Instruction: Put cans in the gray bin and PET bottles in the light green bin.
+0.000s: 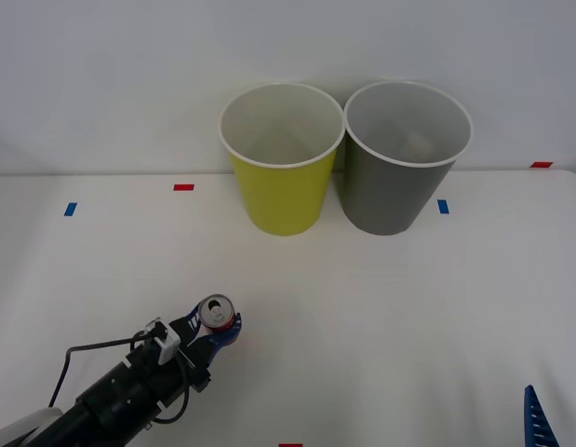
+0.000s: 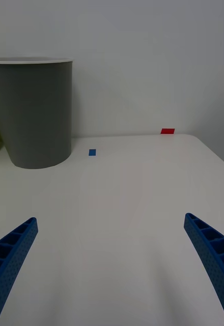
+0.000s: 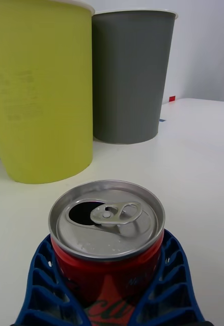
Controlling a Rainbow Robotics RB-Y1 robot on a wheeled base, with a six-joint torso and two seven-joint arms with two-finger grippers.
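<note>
A small red can (image 1: 216, 314) with a silver top stands upright at the front left of the table, and my left gripper (image 1: 215, 328) is shut on it. In the left wrist view the can (image 3: 108, 239) sits between the blue ribbed fingers (image 3: 170, 282), its tab hole open. The light green bin (image 1: 282, 158) and the gray bin (image 1: 401, 156) stand side by side at the back of the table, both looking empty. My right gripper (image 2: 112, 265) hovers open over bare table at the front right, its fingertip (image 1: 539, 419) showing in the front view.
Small red tape marks (image 1: 183, 187) and blue tape marks (image 1: 443, 206) dot the white table. A white wall rises just behind the bins. A black cable (image 1: 92, 349) loops off the left arm.
</note>
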